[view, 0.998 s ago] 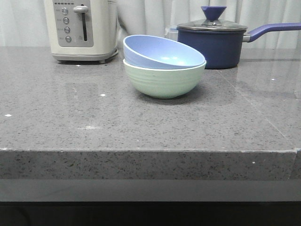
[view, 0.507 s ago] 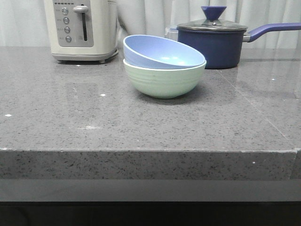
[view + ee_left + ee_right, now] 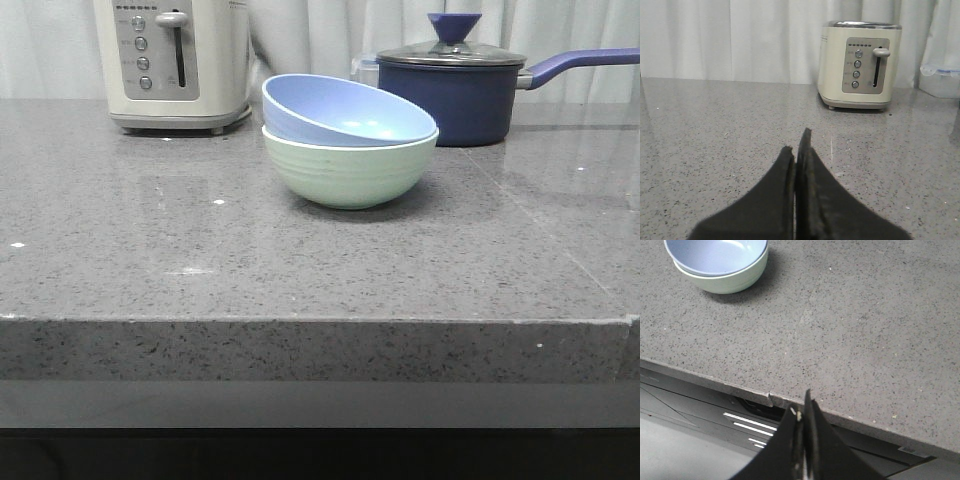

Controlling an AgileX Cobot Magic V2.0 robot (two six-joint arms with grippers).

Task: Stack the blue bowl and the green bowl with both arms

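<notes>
Blue bowl (image 3: 345,110) sits tilted inside green bowl (image 3: 348,172); both hands (image 3: 797,150) (image 3: 802,410) pressed together, well apart from it.

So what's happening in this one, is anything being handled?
Nothing is being held. The blue bowl sits tilted inside the green bowl on the grey counter, so the stack looks done. The left hand is shut and empty, facing the toaster. The right hand is shut, near the counter's edge.

The blue bowl (image 3: 345,112) sits tilted inside the slightly larger green bowl (image 3: 350,172), which stands upright on the counter.
</notes>
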